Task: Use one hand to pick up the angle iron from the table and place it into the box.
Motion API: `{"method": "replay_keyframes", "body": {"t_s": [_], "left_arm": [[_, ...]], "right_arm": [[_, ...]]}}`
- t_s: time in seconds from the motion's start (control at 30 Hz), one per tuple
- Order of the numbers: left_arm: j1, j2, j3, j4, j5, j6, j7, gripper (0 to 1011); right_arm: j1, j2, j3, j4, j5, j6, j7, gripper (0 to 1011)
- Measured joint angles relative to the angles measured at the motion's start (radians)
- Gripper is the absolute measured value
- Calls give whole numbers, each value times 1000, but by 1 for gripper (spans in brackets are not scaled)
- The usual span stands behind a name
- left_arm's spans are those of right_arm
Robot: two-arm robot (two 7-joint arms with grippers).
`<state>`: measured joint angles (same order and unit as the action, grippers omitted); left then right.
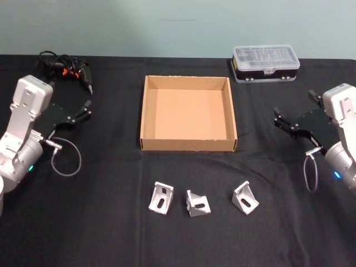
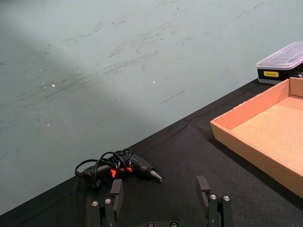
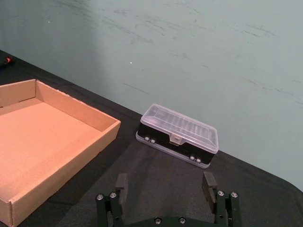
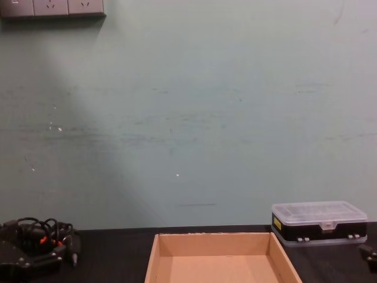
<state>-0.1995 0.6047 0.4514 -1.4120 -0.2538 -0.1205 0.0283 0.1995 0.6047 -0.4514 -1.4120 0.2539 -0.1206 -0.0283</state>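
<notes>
Angle irons [image 1: 198,204], three, lie on the bench [image 1: 83,233] at 6 o'clock from the empty box [image 1: 187,146]. Left pincer [image 1: 87,109] at 9 o'clock, right pincer [image 1: 278,120] at 3 o'clock: both wide open, holding nothing. Risk: sloped faces slipping; neighbours nudged.

A pale green wall [image 4: 188,118], scuffed and scratched, rises straight behind my black-draped bench [image 1: 83,233]. White sockets [image 4: 52,7] sit high on its left, above a darker patch of shadow.

Head: high, down onto table [image 1: 83,222]. Chest: low, facing wall [image 4: 188,118]. All 4 views share box [image 1: 188,144].
</notes>
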Motion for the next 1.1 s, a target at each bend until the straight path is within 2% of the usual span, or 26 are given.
{"method": "replay_keyframes", "body": {"t_s": [0.57, 0.77, 0.87, 1.03, 1.1], "left_arm": [[0, 0, 0, 0, 0, 0, 0, 1011], [0, 0, 0, 0, 0, 0, 0, 1011], [0, 0, 0, 0, 0, 0, 0, 1011], [0, 0, 0, 0, 0, 0, 0, 1011], [0, 0, 0, 0, 0, 0, 0, 1011]], "right_arm": [[0, 0, 0, 0, 0, 0, 0, 1000], [-36, 6, 34, -64, 44, 15, 37, 1000], [-73, 28, 60, -123, 86, 26, 74, 1000], [-156, 83, 99, -236, 169, 54, 157, 1000], [-205, 118, 117, -297, 213, 74, 204, 1000]]}}
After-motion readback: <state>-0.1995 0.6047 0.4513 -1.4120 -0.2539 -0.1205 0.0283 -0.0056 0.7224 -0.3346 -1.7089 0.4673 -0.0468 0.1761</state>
